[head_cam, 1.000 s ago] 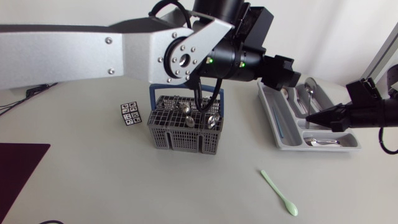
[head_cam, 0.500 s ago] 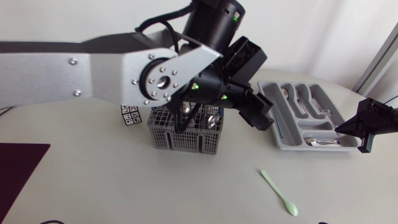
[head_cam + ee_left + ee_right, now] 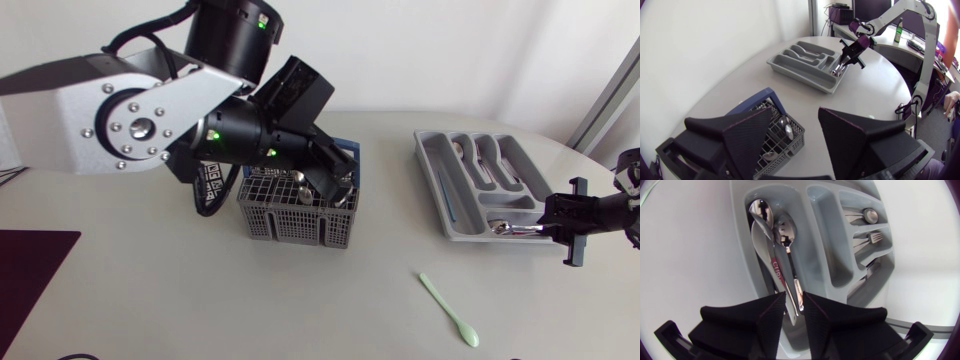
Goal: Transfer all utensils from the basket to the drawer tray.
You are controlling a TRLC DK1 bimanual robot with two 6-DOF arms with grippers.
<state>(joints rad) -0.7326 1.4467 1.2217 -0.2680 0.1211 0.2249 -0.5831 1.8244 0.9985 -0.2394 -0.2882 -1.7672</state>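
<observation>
Left arm (image 3: 90,95): enters from the left side. Broad silver-grey link roughly level, round black joint above it. Black wrist slants down toward the middle, two green lights lit on it.
Left gripper (image 3: 340,188): tips point down and away from the arm's base. Fingers (image 3: 747,135) spread wide, a broad gap between the jaws.
Right arm (image 3: 632,205): only the last black link shows at the right side, low and about level.
Right gripper (image 3: 548,228): points toward the middle. Fingers (image 3: 771,314) drawn close, pinching a spoon (image 3: 785,275) by its handle from both sides, bowl ahead of the jaws.
The two grippers are well apart.
</observation>
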